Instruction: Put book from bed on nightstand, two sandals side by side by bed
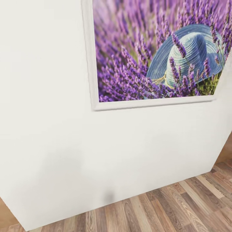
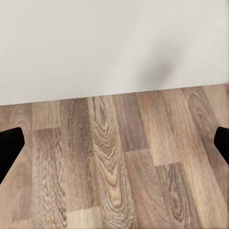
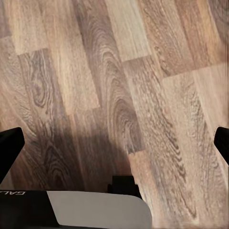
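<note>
Head view faces a white wall (image 1: pixel 48 112) at close range, with a framed print (image 1: pixel 154 51) of lavender and a blue hat hanging on it and wood floor (image 1: pixel 180 206) below; this reads as the travel step, the robot on its way through the house and, by my judgement, not yet facing the bed; book, nightstand and sandals are not before any camera, so I cannot place them from here. Next move calls for turning the base away from the wall and driving on until the bed comes ahead, before either arm reaches for anything.

Left gripper (image 2: pixel 114 145) points down and forward; its two dark fingertips (image 2: pixel 9 148) stand wide apart with nothing between them, bare planks under them and the wall's foot (image 2: pixel 114 47) just beyond the tips. Right gripper (image 3: pixel 114 148) points more steeply at the floor, fingers likewise spread and empty; a white and black part (image 3: pixel 90 210), probably the robot's own body though the view is too tight to be sure, lies behind the fingers.
</note>
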### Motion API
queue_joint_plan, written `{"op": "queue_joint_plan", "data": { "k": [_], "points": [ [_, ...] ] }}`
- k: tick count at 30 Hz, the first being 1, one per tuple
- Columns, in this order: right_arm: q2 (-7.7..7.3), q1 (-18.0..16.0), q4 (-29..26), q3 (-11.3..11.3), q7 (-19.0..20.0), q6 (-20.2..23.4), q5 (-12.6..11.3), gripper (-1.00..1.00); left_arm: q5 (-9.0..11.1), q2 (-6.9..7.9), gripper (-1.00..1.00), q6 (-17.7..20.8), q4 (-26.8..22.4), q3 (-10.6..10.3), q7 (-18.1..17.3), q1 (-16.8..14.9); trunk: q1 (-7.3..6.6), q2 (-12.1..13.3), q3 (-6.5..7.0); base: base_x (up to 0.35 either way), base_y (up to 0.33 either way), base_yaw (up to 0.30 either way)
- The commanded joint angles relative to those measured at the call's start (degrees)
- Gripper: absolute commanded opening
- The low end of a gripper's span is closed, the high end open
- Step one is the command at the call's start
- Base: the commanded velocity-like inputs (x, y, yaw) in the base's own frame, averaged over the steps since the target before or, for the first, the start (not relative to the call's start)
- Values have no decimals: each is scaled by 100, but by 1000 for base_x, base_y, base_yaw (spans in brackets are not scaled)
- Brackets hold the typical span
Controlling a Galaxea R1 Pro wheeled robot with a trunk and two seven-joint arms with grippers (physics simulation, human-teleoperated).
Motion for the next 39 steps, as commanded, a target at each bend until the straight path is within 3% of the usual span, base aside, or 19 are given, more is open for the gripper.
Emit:
{"op": "queue_joint_plan", "data": {
  "k": [1,39],
  "points": [
    [-2,-4,6,6,-1,-18,0,100,52,-2,100,-13,-1,3,-3,-1,0,-3,-6,0,0,-283],
    [0,-5,6,6,-1,-18,0,100,52,-2,100,-14,-1,8,-3,-1,0,-3,-6,0,0,-283]
  ]
}}
